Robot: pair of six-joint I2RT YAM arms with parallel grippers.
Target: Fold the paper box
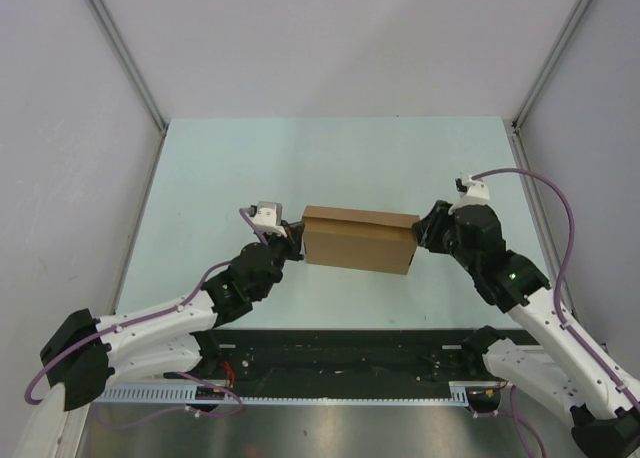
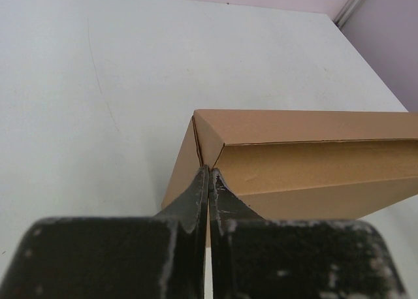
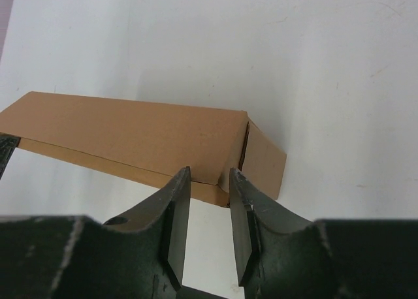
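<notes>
The paper box (image 1: pixel 358 240) is a plain brown closed shallow rectangular box held up above the middle of the pale table (image 1: pixel 330 158). My left gripper (image 1: pixel 297 241) is shut, with its tips against the box's left end. In the left wrist view its tips (image 2: pixel 209 172) meet at the near corner seam of the box (image 2: pixel 307 162). My right gripper (image 1: pixel 420 236) is open at the box's right end. In the right wrist view its tips (image 3: pixel 209 175) straddle the near corner of the box (image 3: pixel 130 132) without closing on it.
Grey walls with metal posts (image 1: pixel 125 53) enclose the table on the left, back and right. A black rail (image 1: pixel 340 353) with the arm bases runs along the near edge.
</notes>
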